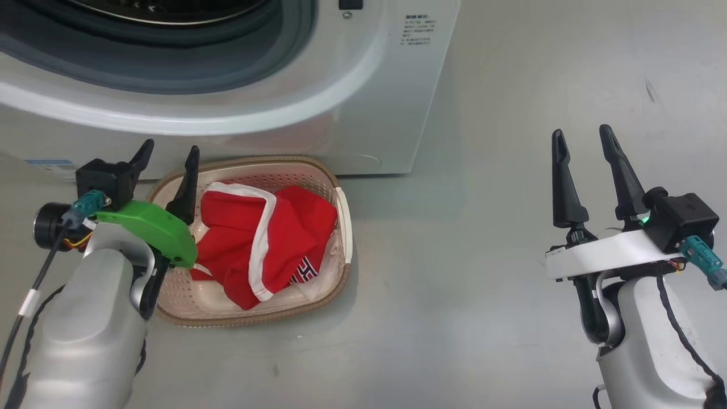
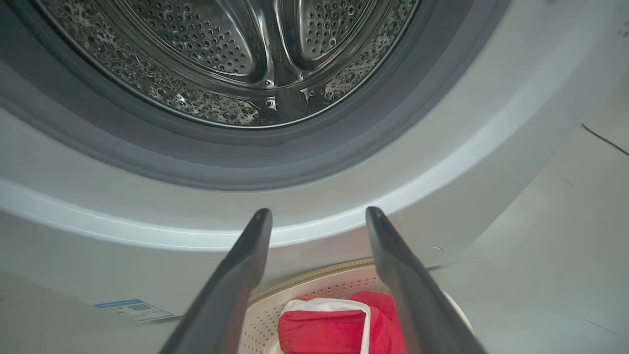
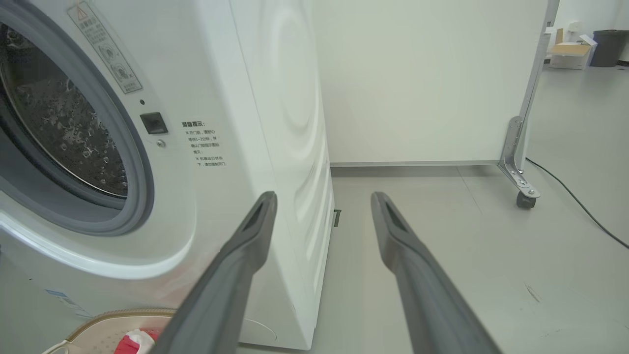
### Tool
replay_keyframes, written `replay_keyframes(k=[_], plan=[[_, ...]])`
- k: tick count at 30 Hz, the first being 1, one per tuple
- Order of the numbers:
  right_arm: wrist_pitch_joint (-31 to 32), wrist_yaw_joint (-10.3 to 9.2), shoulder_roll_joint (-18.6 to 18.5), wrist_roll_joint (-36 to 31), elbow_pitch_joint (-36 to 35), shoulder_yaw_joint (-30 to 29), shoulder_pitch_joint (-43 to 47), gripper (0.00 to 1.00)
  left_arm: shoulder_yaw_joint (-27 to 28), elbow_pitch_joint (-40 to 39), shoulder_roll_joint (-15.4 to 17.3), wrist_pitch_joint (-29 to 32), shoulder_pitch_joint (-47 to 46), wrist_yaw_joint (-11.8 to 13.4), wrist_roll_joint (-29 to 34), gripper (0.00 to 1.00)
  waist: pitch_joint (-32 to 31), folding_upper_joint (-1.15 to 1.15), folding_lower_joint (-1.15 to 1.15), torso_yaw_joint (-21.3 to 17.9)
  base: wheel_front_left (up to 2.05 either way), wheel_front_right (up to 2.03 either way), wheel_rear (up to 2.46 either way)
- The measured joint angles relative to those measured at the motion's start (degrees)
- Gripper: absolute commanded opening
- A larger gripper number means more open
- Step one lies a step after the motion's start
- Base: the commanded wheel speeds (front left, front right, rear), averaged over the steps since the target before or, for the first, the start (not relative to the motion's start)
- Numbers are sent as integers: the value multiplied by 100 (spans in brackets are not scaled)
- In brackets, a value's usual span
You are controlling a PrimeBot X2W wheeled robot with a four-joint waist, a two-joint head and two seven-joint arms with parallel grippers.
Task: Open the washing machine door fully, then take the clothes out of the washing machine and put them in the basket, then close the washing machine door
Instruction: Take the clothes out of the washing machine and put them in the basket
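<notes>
Your red sports garments with white trim (image 1: pixel 272 238) lie heaped in the small cream perforated plastic basket with the brown woven-look rim (image 1: pixel 343 227). The basket sits on the grey floor (image 1: pixel 483 284), just in front of the big white front-loading washing machine (image 1: pixel 363 102). In the left wrist view the perforated steel drum (image 2: pixel 221 59) looks bare as far as you can see into it. I judge the unloading done, which leaves closing the washing machine door.

That move turns on which side the door hangs. The small dark latch socket (image 3: pixel 154 123) sits on the right side of the grey rubber-ringed opening (image 2: pixel 295 157), so the hinge is most likely on the left. The door should then lie out to the left of the machine, with your left arm the nearer one. Treat that as a guess, not a sighting.

The left gripper (image 1: pixel 171 145) hovers over the near-left rim of the basket, its two long dark fingers spread wide with nothing between them. They point away toward the lower front of the machine, below the opening, and the forearm comes up from the near left. The right gripper (image 1: pixel 582 130) stands well apart to the right over bare floor — fingers likewise parted and empty, aimed far, past the machine's right front corner.
</notes>
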Motion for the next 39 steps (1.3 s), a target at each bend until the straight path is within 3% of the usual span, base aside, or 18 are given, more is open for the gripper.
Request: replay_keyframes(k=[22,39], plan=[[1,134,18,38,260,-63,820,100,702,-1344,81,0,1614,1,8,100,-1552,0,0,768,0,0,0],[0,157,34,90,220,-26,1037,100,1160,-2363,46,0,2589,44,107,100,-1969,0,0,878,0,0,0]])
